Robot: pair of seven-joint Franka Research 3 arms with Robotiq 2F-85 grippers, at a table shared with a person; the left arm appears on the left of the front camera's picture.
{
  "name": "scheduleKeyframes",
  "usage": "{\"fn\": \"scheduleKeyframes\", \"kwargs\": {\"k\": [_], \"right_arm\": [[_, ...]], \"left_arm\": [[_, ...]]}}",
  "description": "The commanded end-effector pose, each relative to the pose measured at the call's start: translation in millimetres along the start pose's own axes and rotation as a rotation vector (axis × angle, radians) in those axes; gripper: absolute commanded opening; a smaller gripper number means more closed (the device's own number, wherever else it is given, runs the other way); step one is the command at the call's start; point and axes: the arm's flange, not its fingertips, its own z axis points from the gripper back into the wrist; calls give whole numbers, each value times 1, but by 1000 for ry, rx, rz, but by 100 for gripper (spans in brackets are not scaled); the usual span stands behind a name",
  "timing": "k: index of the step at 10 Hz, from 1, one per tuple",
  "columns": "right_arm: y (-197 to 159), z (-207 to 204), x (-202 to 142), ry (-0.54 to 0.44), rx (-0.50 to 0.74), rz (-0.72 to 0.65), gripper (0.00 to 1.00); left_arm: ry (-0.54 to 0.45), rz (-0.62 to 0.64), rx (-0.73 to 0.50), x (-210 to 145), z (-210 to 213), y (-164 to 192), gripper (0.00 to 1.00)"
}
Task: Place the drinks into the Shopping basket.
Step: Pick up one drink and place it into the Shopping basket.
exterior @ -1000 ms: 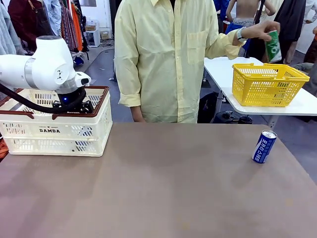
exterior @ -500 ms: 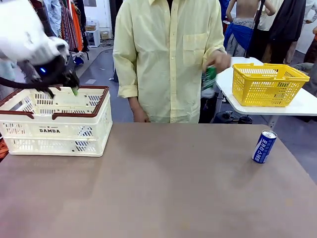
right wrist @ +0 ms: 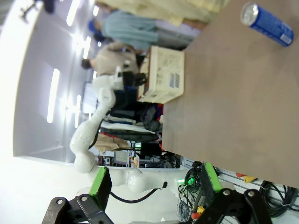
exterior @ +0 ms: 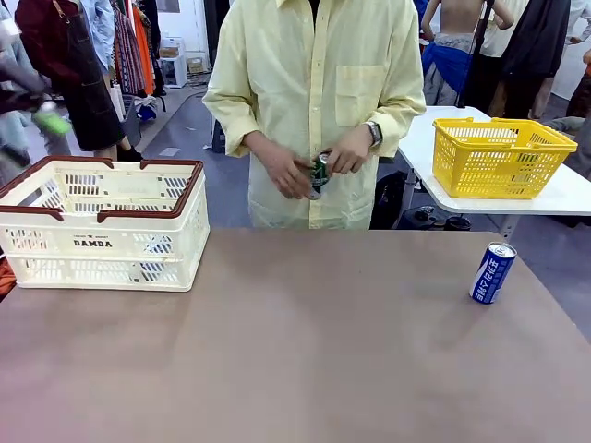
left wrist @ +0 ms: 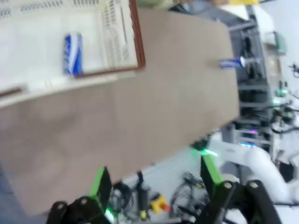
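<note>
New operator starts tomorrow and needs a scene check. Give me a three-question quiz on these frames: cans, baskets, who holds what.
1. True or false: the blue can on the table lies on its side.
2. Where is the green can? A: in the yellow basket. B: in the person's hands. C: standing on the table.
3. Fill in: the left wrist view shows a second blue can lying inside the ____.
Key: 1 false, it stands upright. 2 B. 3 Shopping basket.
</note>
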Motion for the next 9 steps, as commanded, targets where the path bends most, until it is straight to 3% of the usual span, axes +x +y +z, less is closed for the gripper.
{"fn": "scheduleKeyframes", "kwargs": {"k": [1,3,5,6,7,9], "right_arm": [[4,0,2,-12,25,24,100],[4,0,2,-12,25,24,100],[4,0,2,-12,25,24,100],[4,0,2,-12,25,24,100],[4,0,2,-12,25,24,100],[4,0,2,-12,25,24,100]], "left_arm": [[-24,78,-248,-46,10,68,100],[68,20,-554,-74,-9,134,100],[39,44,-737,-75,-33,184,100],[71,73,-750,-53,-47,185,100],[2,35,-651,-101,-25,168,100],[2,35,-651,-101,-25,168,100]]}}
